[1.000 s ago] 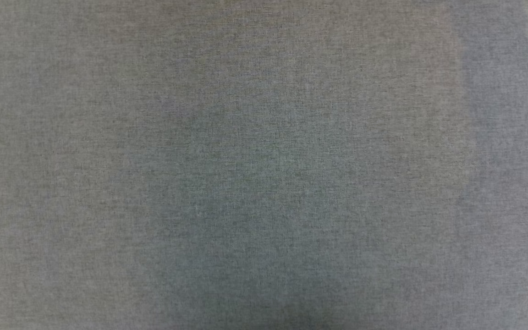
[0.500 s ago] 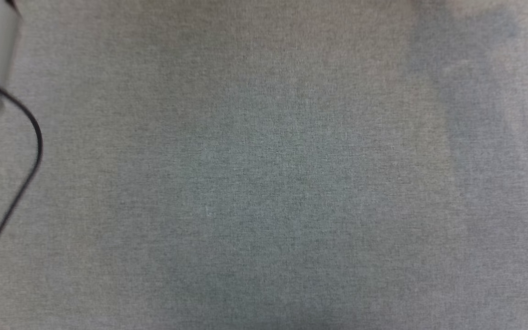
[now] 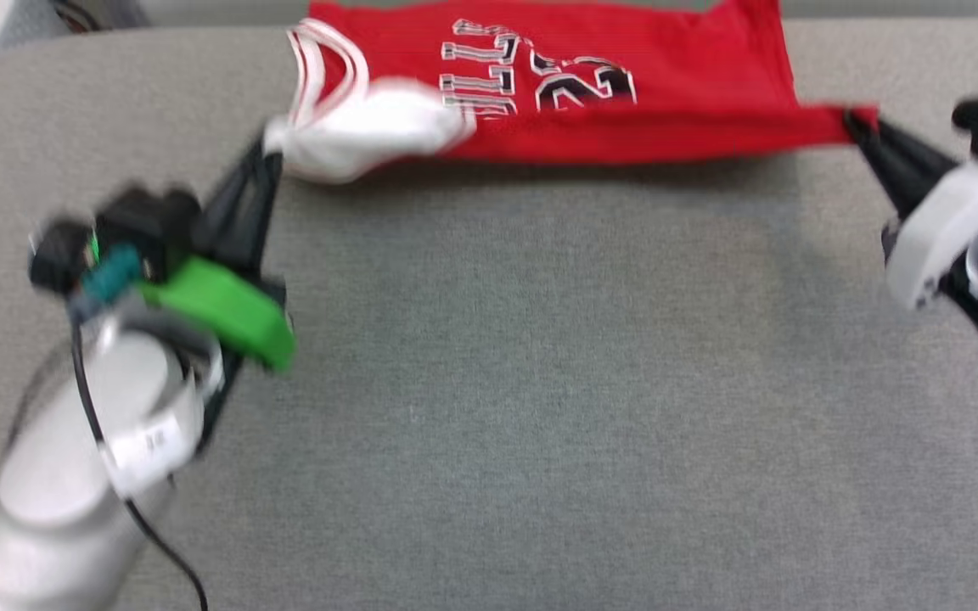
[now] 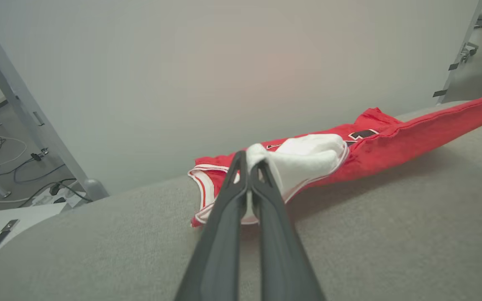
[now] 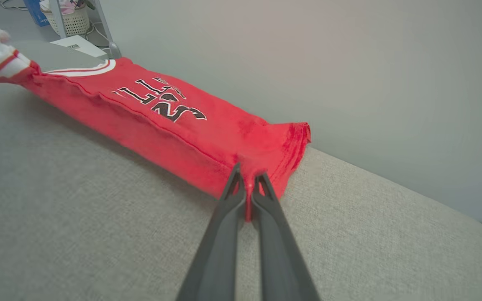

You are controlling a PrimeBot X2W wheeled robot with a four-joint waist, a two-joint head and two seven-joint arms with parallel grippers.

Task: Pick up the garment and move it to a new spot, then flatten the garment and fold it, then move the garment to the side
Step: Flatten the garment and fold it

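Beyond garment (image 5: 170, 138), right wrist view catches white basket (image 5: 75, 21)

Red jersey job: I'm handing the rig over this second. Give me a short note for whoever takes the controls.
The left pincer is shut on the white sleeve of the red sports jersey with black lettering.
The right pincer is shut on the red corner at the opposite end.
The jersey is stretched between both pincers along the far edge of the grey fabric-covered table, its far part going over the edge, with the lettering up.
Done: both ends are gripped.
Left: spread it flat, fold it, move it to the side.
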